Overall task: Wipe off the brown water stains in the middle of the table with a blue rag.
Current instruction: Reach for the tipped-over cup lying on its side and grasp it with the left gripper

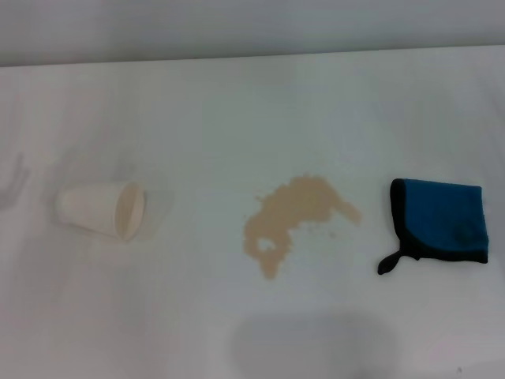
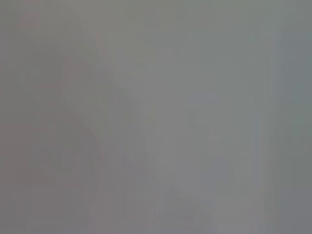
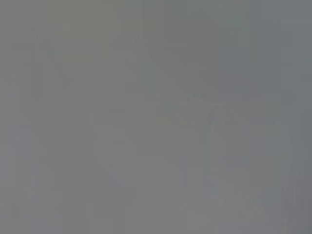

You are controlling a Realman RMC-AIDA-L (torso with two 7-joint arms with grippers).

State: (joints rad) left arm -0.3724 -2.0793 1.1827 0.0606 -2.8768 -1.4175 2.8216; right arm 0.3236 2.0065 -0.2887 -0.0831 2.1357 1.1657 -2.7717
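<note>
The brown water stains (image 1: 293, 219) form an irregular tan blotch in the middle of the white table (image 1: 237, 110), with a small pale hole near the lower left and a few specks to the right. To its right lies the blue rag (image 1: 442, 221), flat, black-edged, its short black loop tab (image 1: 389, 263) pointing toward the front. Neither gripper appears in the head view. Both wrist views show only a featureless grey field, so no fingers can be seen there.
A white paper cup (image 1: 102, 211) lies on its side at the left, its mouth facing right. The table's far edge (image 1: 252, 55) runs along the back. A faint shadow (image 1: 316, 343) falls on the table near the front.
</note>
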